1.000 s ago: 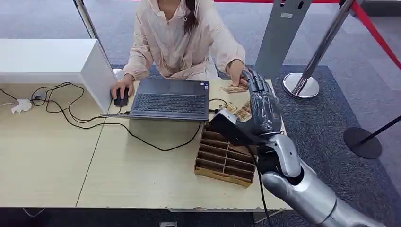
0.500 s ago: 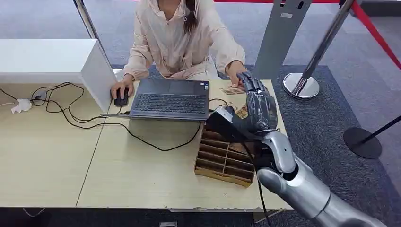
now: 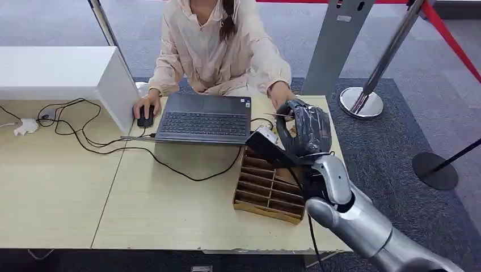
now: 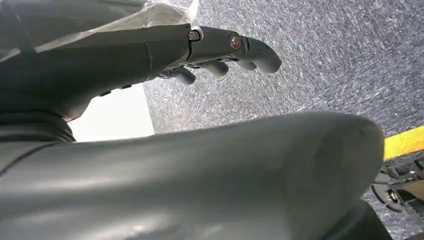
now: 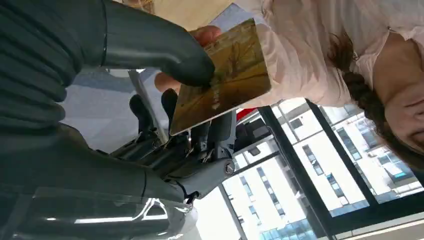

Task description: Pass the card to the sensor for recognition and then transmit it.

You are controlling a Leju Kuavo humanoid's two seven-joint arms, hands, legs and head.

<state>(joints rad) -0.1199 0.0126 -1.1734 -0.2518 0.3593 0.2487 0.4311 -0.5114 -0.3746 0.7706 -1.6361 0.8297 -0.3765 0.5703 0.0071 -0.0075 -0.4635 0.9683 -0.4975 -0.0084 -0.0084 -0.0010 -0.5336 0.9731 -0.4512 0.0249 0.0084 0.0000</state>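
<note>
Right hand point(image 3: 306, 131) raised over the far right part of the tabletop point(image 3: 170, 209), just beyond the wooden slotted tray point(image 3: 266, 190). Its fingers point(image 5: 200, 135) and thumb pinch a card point(image 5: 220, 75) with a yellow-brown picture on its face; thumb on the printed side, darker fingers behind. In the head view the card point(image 3: 281, 117) shows as a thin edge at the hand's far side.

A person in a pale pink jacket point(image 3: 218, 51) sits behind the laptop point(image 3: 204, 118). One of the person's hands point(image 3: 279, 93) is at the card, with fingertips touching its far edge in the right wrist view. The other hand rests on a black mouse point(image 3: 145, 118), just left of the laptop.

More cards lie near the tray, partly hidden by the hand. Black cables point(image 3: 85, 136) run across the tabletop left of the laptop, beside a white box point(image 3: 57, 73).

Left hand point(image 4: 215, 50) is seen over grey carpet, fingers slightly curled and apart, holding nothing.
</note>
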